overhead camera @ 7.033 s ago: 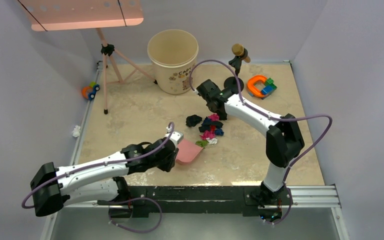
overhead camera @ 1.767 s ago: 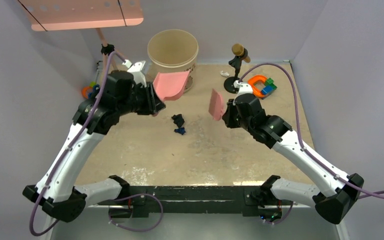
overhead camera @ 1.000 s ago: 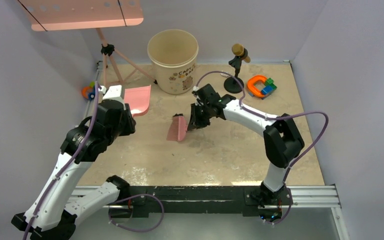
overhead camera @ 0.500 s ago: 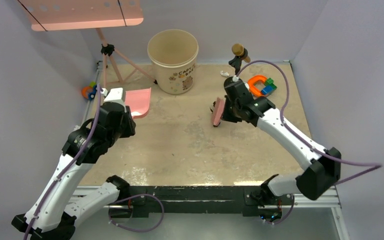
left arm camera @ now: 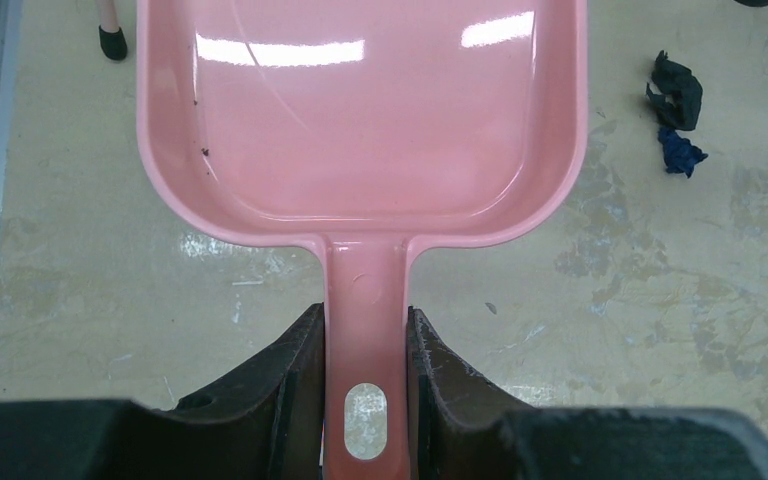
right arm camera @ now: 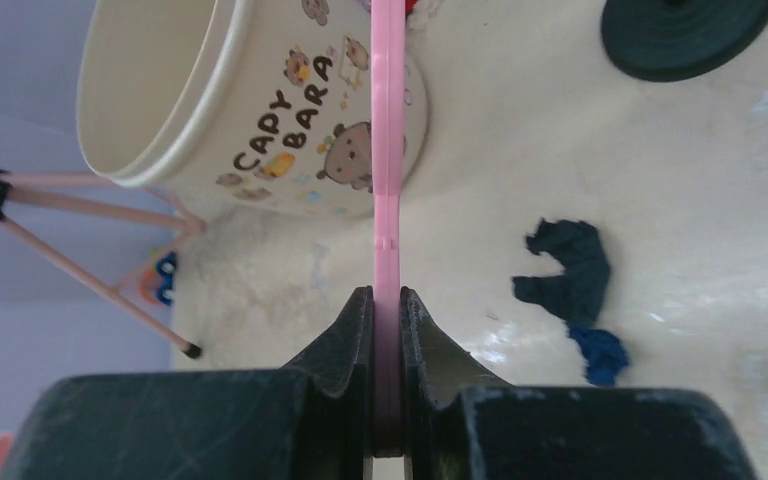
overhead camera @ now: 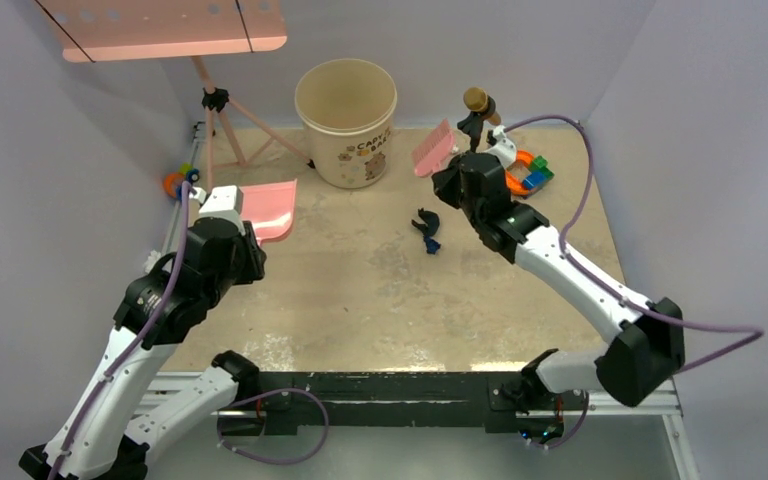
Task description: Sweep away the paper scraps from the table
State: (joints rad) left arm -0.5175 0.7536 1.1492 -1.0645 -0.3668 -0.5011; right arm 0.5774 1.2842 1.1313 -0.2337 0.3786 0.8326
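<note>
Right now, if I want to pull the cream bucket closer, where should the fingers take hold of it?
Probably the near rim of the bucket, from straight above, one finger inside the wall, one outside. It stands upright, mouth open, and its round body looks too wide to span from the side.
</note>
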